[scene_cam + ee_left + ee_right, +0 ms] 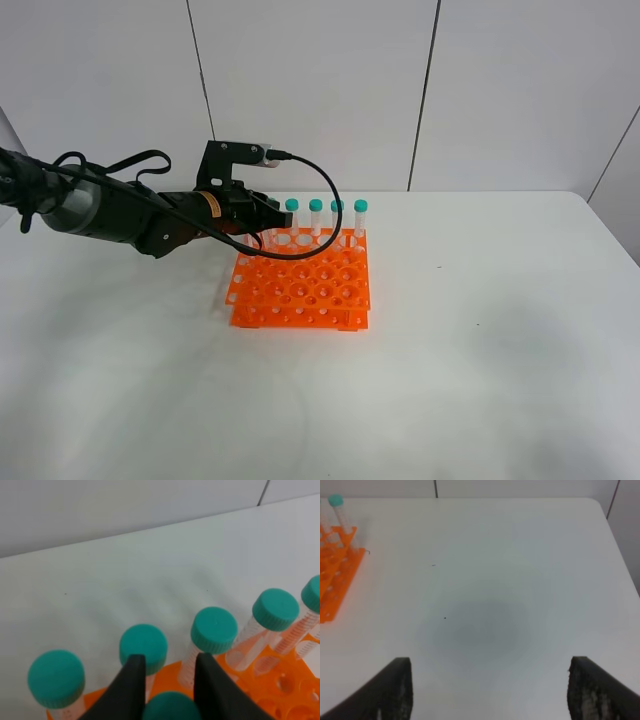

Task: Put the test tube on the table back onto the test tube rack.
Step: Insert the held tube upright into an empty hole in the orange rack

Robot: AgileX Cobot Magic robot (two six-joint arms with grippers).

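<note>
My left gripper (pixel 272 213) is over the back left corner of the orange test tube rack (pixel 303 280) on the white table (pixel 480 350). In the left wrist view its black fingers (pixel 132 682) closely flank the teal cap of a test tube (pixel 170 707), which stands upright over the rack (pixel 282 690). Several other teal-capped tubes (pixel 214 629) stand in the row behind it; they also show in the exterior view (pixel 316 206). My right gripper (pixel 487 690) is open and empty over bare table, out of the exterior view.
The rack's front rows of holes (pixel 300 300) hold no tubes. The right wrist view shows the rack's edge (pixel 335 580) with one tube (pixel 337 510) far from that gripper. A black cable (pixel 320 190) loops from the left arm over the rack's back.
</note>
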